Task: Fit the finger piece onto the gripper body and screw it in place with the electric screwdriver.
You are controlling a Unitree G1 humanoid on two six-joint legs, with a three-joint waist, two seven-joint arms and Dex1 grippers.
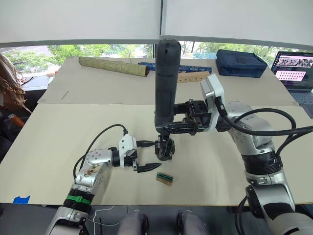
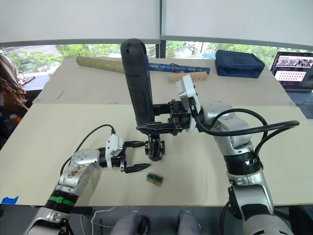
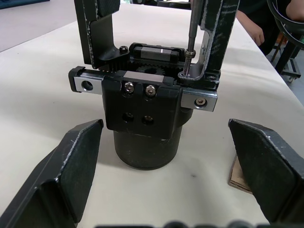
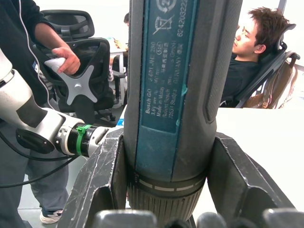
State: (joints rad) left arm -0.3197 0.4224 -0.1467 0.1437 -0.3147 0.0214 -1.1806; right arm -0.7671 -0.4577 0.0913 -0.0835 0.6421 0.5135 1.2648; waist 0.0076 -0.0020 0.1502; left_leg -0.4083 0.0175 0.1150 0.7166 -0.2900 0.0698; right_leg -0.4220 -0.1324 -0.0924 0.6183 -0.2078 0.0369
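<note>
Up close, the left wrist view shows the metal bit standing in a screw hole atop the gripper body (image 3: 145, 107), which sits mid-table with the finger piece (image 3: 99, 33) upright on it. The right gripper (image 1: 182, 117) pinches the upright electric screwdriver (image 1: 165, 83); the left gripper (image 1: 145, 156) lies spread just beside the body. A tan-and-green block (image 1: 165, 178) sits near the front edge, an olive tube (image 1: 113, 66) at the far side

Silver jointed arms, black cables, green band at left wrist (image 1: 78, 199)
</note>
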